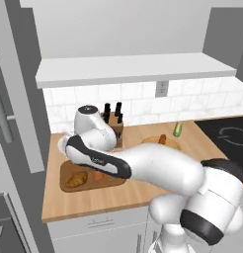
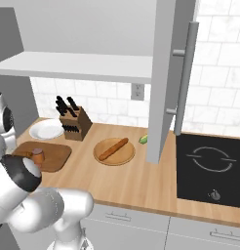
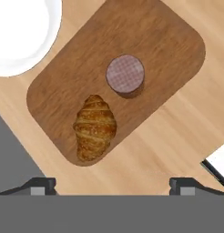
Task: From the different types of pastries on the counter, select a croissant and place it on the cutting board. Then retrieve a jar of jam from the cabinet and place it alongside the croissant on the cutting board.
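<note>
End effector [image 3: 112, 184] hung apart, empty. Jam jar [image 3: 125, 74] at croissant's [image 3: 94, 127] 1 o'clock: rigid, slick; I'd grip sides below lid.

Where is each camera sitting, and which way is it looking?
Left base view: behind the arm on its left, facing the counter; white arm crosses it.
Right base view: behind on its right, facing the counter; arm at lower left.
Hand view: on the hand, looking straight down; open gripper at bottom.
All three share the cutting board and the jar of jam.
</note>
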